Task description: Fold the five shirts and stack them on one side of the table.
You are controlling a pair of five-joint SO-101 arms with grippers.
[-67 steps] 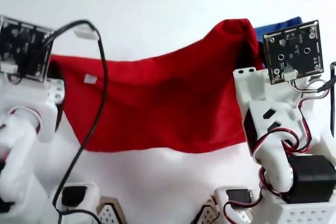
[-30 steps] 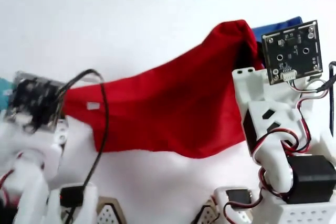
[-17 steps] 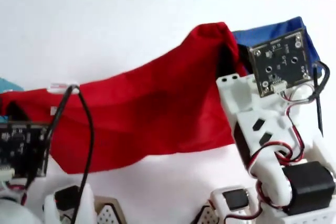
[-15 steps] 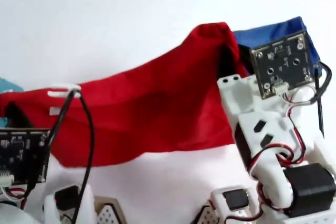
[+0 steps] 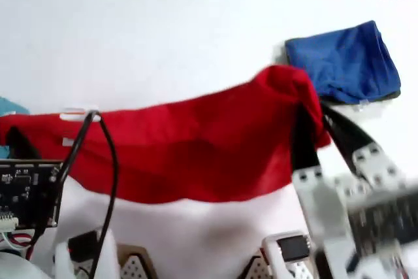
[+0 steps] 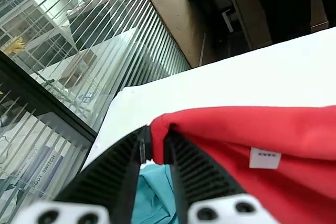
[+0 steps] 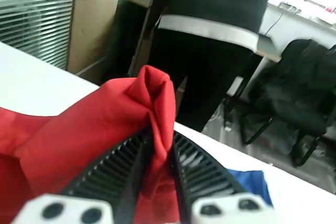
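Note:
A red shirt (image 5: 196,148) hangs stretched between both grippers above the white table (image 5: 163,37). My left gripper (image 6: 156,140) is shut on its one end, near a white label (image 6: 265,156); in the high view this gripper (image 5: 14,140) is at the left edge. My right gripper (image 7: 161,140) is shut on a bunched fold at the other end, and stands in the high view (image 5: 312,119) at the right. A folded blue shirt (image 5: 343,60) lies at the far right, just beyond the right gripper. A teal shirt (image 5: 6,106) peeks in at the left edge, below the left gripper (image 6: 157,192).
The far half of the table is bare white surface. The arm bases (image 5: 287,249) and the left arm's camera board with its black cable (image 5: 26,191) crowd the front edge. The blue shirt (image 7: 252,179) lies behind the right gripper's fingers.
Both grippers have drawn back toward the front edge, holding the red shirt taut. The right arm drew back, uncovering the blue shirt. The left arm swung to the left front corner.

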